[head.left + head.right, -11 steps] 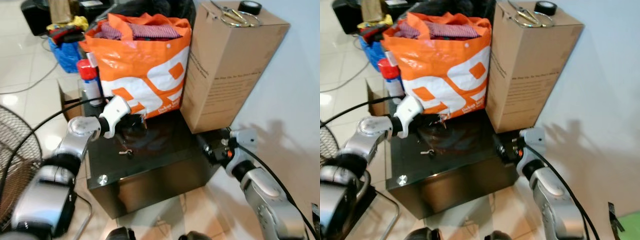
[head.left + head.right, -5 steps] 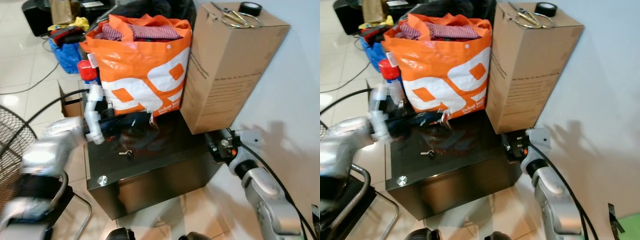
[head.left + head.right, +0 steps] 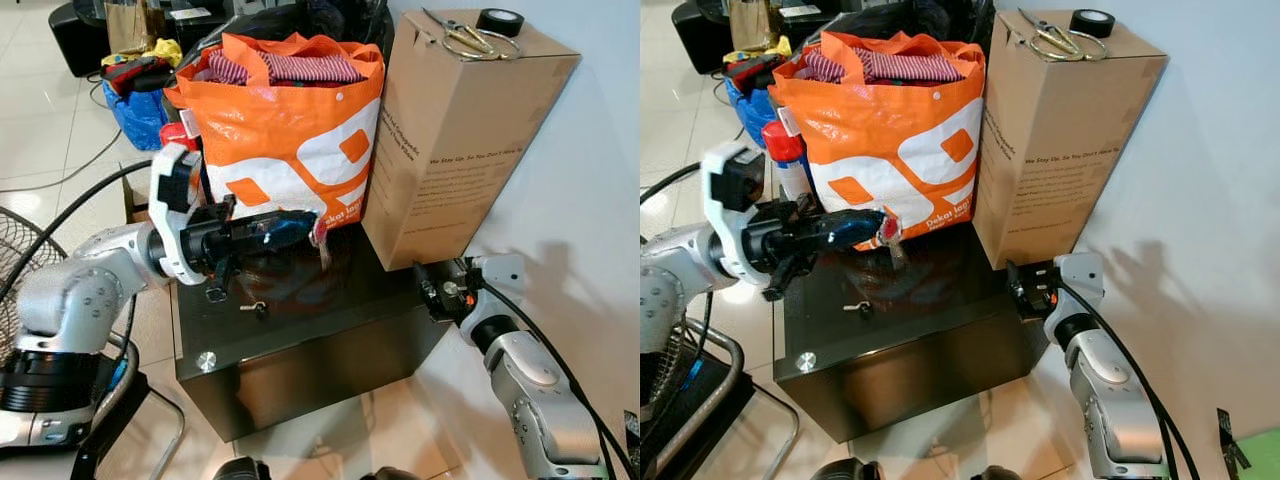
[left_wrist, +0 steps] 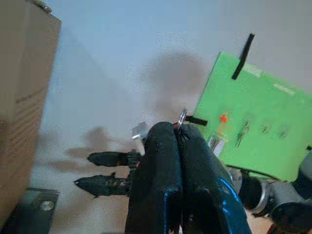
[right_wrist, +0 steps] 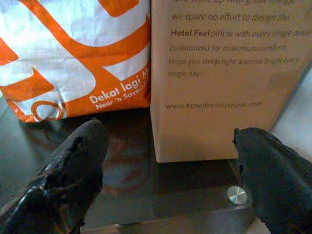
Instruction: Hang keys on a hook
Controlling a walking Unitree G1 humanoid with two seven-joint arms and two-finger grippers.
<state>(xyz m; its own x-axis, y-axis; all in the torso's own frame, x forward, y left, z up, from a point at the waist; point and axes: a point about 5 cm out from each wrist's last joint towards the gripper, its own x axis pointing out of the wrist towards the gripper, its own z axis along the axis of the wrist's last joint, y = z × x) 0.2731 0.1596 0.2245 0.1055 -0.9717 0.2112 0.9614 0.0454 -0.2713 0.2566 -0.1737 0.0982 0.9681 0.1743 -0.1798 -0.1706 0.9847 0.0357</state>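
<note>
While its two long black fingers press tightly together, the left gripper (image 3: 308, 222) hangs above the glossy black glass-topped cabinet (image 3: 340, 310), just in front of the orange and white woven shopping bag (image 3: 290, 150) stuffed with folded striped cloth. From its fingertips dangle the keys (image 3: 322, 245), a small bunch with a red tag and a pale metal blade hanging straight down, lifted off the dark top. In the left wrist view a thin silver key ring (image 4: 182, 118) peeps out from between the closed fingers (image 4: 161, 165), and beyond them a bright green board (image 4: 253, 122) leans against the pale wall.

A second small metal key (image 3: 254, 306) lies flat on the cabinet top, near the front left corner and well apart from the raised bunch. A round silver stud (image 3: 205, 360) sits at that corner.

Low at the cabinet's right side, the right gripper (image 5: 170, 161) points at the foot of the tall brown cardboard box (image 3: 1065, 130); its fingers stand wide apart with nothing between them. On top of the box rest a pair of gold-handled scissors (image 3: 1045, 32) and a black roll of tape (image 3: 1092, 20). A red-capped spray can (image 3: 785, 160) stands behind the left arm, beside the bag.
</note>
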